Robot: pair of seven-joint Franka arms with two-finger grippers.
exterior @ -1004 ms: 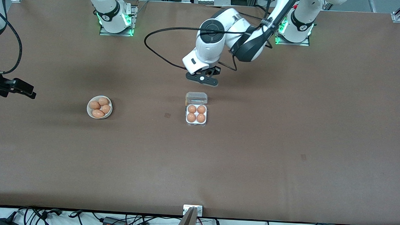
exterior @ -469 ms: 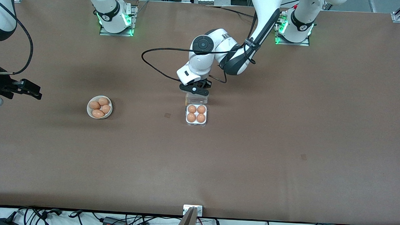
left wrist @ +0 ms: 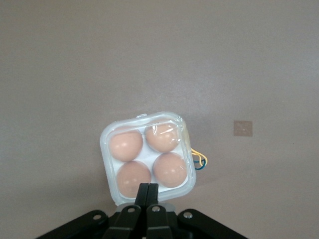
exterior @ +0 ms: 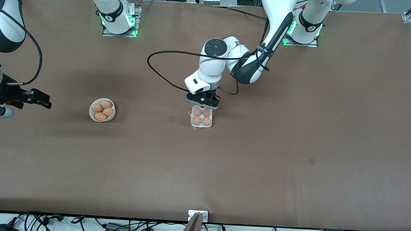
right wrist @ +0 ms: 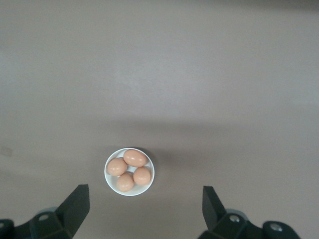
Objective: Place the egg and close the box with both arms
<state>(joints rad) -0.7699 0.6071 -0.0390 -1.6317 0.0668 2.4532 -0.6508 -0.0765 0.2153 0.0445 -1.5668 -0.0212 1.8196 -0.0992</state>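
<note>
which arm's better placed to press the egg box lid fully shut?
Left. The left gripper, jaws shut, is already at the egg box lid's edge. The right gripper waits open at the right arm's table end.

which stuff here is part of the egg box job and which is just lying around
In the job:
- box, four eggs in it, clear lid down over them
- left hand, shut, over the box's hinge edge
- right hand, open, waiting at its end of the table

Lying about:
- white bowl with four eggs
</note>
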